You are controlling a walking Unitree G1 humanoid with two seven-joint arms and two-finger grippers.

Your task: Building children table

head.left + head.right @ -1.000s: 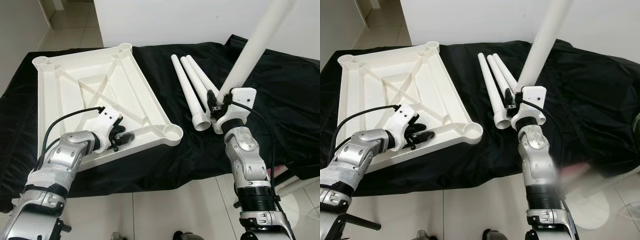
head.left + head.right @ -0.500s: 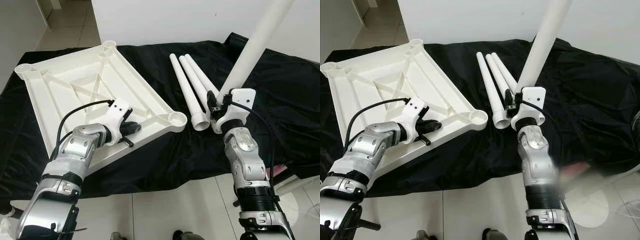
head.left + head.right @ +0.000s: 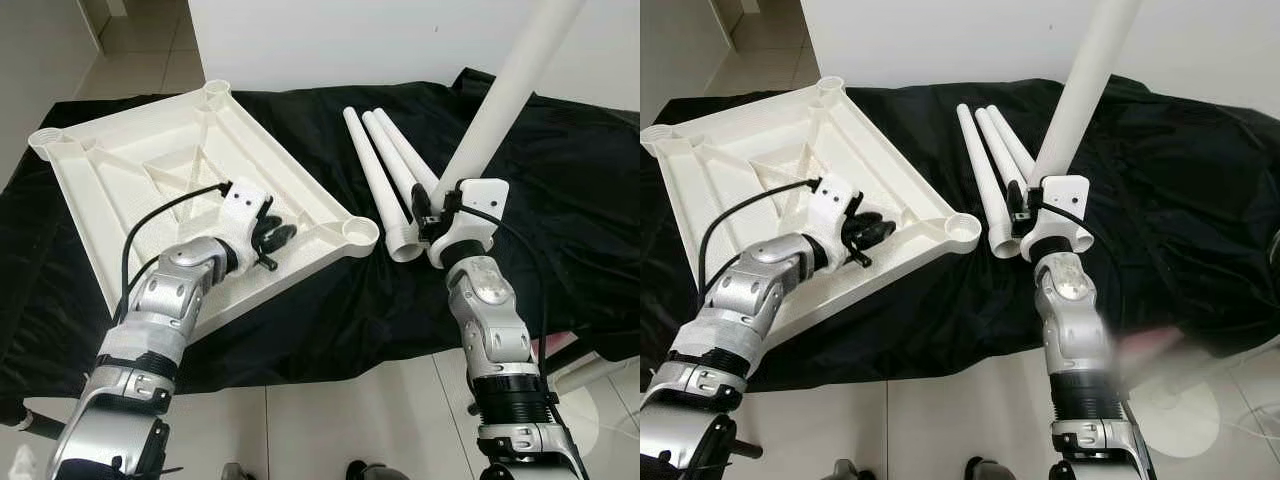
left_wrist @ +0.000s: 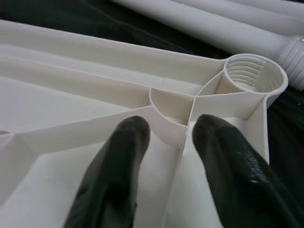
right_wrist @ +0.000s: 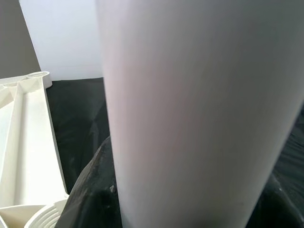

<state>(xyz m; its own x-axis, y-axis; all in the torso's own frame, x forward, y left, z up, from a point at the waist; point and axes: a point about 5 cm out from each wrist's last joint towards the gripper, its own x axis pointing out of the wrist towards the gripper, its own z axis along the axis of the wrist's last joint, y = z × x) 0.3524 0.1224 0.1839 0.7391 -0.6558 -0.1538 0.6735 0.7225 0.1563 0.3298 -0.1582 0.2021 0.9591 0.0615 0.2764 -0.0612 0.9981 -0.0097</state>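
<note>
The white tabletop [image 3: 190,170] lies upside down on the black-covered bench [image 3: 560,180], and a rib near its corner hole [image 3: 358,229] is under the open left claw [image 3: 268,238]. A long white leg [image 3: 500,100] is held almost upright by the right claw [image 3: 432,215], just to the right of that hole, so this arm is nearer. The leg's top end is cut off, and three more legs [image 3: 385,170] lie between.

Left pincer [image 3: 872,232] is open over the upturned tabletop [image 3: 760,150]; right pincer [image 3: 1023,208] holds a leg [image 3: 1085,80] upright.
</note>
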